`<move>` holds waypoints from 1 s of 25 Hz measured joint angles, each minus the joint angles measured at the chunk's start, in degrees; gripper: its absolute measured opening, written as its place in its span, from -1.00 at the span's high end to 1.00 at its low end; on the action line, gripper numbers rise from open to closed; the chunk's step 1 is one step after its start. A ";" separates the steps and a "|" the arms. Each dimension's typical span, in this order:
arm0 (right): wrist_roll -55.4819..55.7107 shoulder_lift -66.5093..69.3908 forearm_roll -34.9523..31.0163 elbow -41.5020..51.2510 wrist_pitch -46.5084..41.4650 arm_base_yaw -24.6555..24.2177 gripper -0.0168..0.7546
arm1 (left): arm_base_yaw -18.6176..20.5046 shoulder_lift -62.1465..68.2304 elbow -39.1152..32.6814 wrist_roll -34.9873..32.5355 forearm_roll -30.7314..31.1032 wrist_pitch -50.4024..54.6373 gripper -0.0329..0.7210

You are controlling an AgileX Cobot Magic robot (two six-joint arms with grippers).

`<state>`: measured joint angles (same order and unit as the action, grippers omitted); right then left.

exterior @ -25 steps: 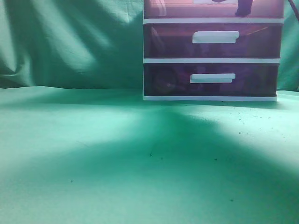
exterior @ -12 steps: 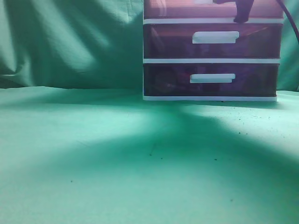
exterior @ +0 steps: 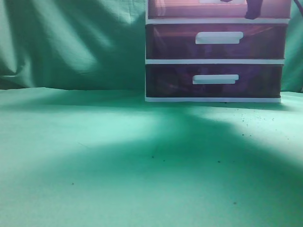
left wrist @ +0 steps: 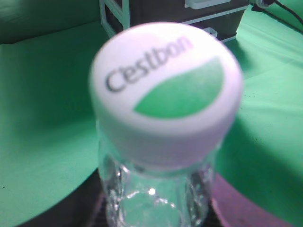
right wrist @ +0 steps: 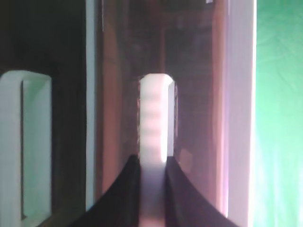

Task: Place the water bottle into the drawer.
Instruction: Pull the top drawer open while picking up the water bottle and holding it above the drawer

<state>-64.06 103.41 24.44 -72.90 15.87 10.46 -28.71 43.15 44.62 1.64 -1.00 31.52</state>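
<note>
The water bottle (left wrist: 165, 90) is clear plastic with a white cap printed "C'estbon" and a green leaf. It fills the left wrist view, upright in my left gripper (left wrist: 156, 210), which is shut on its body. Neither shows in the exterior view. The drawer (exterior: 189, 10) is the top purple-brown one of the white-framed cabinet, cut off by the top edge. My right gripper (exterior: 253, 9) is a dark shape at its front. In the right wrist view my right gripper (right wrist: 154, 165) is shut on the drawer's white bar handle (right wrist: 155, 113).
The two lower drawers (exterior: 215, 80) are closed, each with a white handle (exterior: 218, 38). The cabinet (left wrist: 142, 12) stands on green cloth (exterior: 118, 156), with green cloth hanging behind it. The cloth lies between the left arm and the cabinet.
The top drawer's front and my right gripper on its handle have shifted slightly right and look a little larger, as if coming out toward the camera. The lower drawers have not moved.
</note>
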 joint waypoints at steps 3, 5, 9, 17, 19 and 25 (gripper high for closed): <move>0.74 -0.99 2.29 1.36 0.24 0.00 0.71 | 0.00 0.00 0.00 0.00 0.00 0.00 0.19; 1.63 -1.91 4.69 2.61 0.24 0.00 0.71 | 0.00 0.00 0.00 0.00 0.00 0.00 0.19; 4.55 -3.95 7.10 5.20 0.87 -0.03 0.71 | 0.00 0.00 0.00 0.00 0.00 0.00 0.19; 10.77 -10.58 9.43 13.89 2.58 -0.13 0.71 | -0.10 0.00 0.00 0.00 0.08 0.00 0.19; 11.70 -12.71 9.88 16.21 2.72 -0.13 0.71 | -0.10 0.00 0.00 0.00 0.08 0.00 0.19; 12.90 -17.90 10.41 23.10 5.17 -0.37 0.71 | -0.10 0.00 0.00 0.00 0.08 -0.86 0.19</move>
<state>-51.17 85.51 34.85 -49.80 21.04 10.09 -28.81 43.15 44.62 1.64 -0.92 30.66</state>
